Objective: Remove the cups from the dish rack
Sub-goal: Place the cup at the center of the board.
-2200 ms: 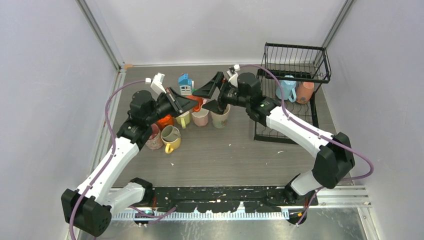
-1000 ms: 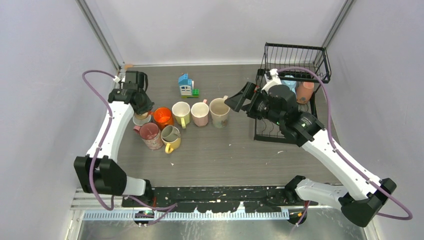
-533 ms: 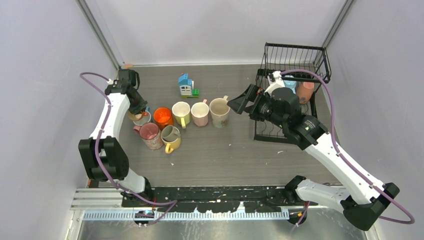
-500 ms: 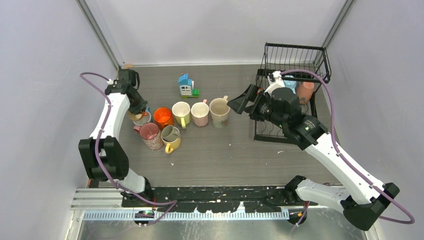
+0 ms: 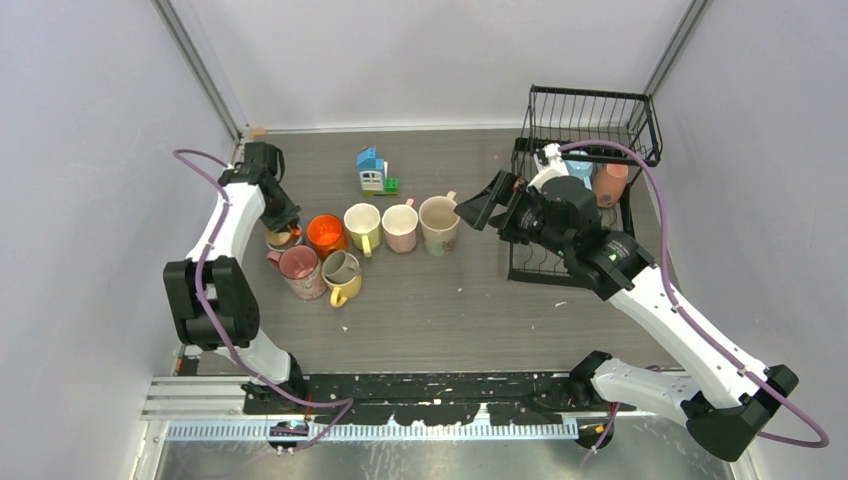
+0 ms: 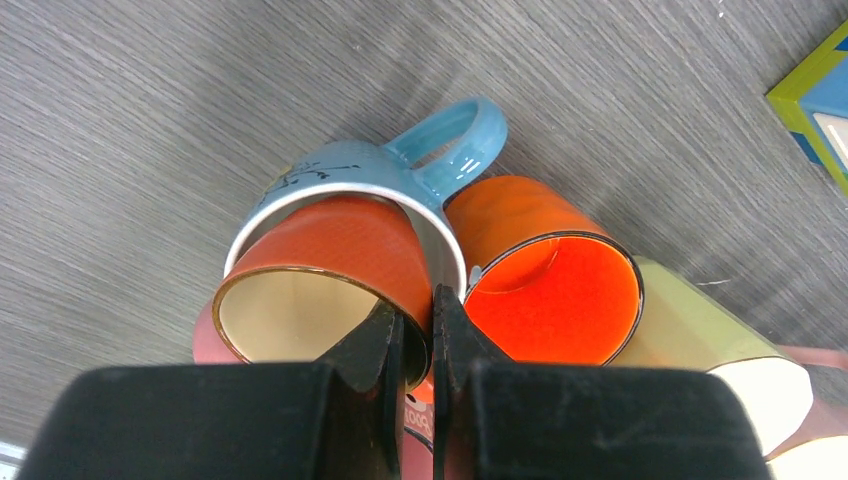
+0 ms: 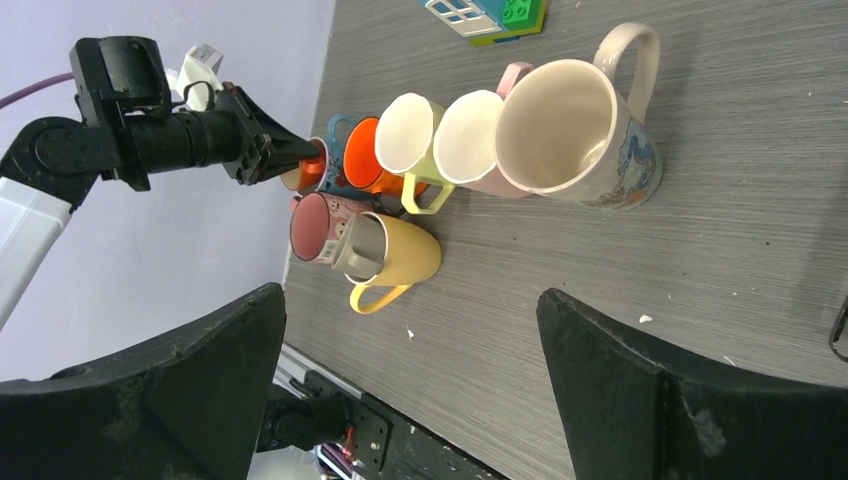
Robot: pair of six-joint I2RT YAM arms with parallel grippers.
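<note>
My left gripper [image 6: 410, 312] is shut on the rim of a brown-orange cup [image 6: 330, 250] with a cream inside. That cup leans in the mouth of a light blue cup [image 6: 445, 160], next to a bright orange cup [image 6: 545, 290]. From above, the left gripper [image 5: 283, 222] is at the left end of a group of several cups [image 5: 400, 226] on the table. My right gripper [image 5: 487, 207] hangs open and empty between the group and the dish rack [image 5: 590, 95]. A blue cup [image 5: 579, 166] and a pinkish cup [image 5: 610, 184] stand in the rack.
A small toy block house [image 5: 372, 170] stands behind the cups. A pink cup [image 5: 301, 271] and a yellow cup [image 5: 343, 277] sit in front of the row. Walls close in on the left, back and right.
The left arm carried the brown-orange cup from the middle to the left end of the group. The right gripper drew back from the cups toward the rack, then held still.
</note>
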